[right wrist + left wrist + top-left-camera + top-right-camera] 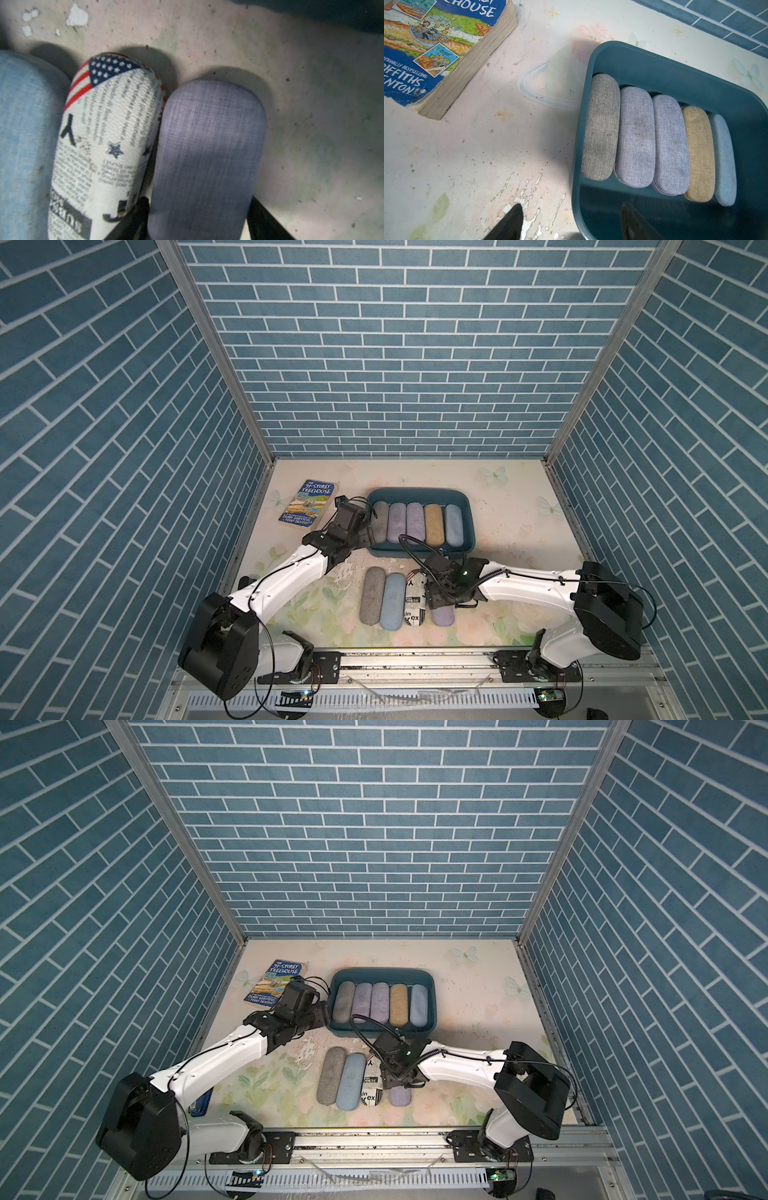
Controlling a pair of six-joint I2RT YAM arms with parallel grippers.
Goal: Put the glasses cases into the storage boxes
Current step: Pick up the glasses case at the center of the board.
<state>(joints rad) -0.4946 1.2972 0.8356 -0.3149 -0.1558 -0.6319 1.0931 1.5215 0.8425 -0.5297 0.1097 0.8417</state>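
Near the smooth teal tub [419,490], right tool [198,200] clasps a rounded woven lavender case [207,145] — left tool [571,205] gapes empty.

tub [419,491] — five cases [414,522] inside (abreast) | four cases [392,601] before it | book [307,504] left

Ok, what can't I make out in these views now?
- Right gripper: wrist view, frame edge cuts its fingers; grip on lavender case unclear.
- Lavender case: both top views, that gripper covers all but its near end.
- Blue object: a top view, left arm hides most of it.
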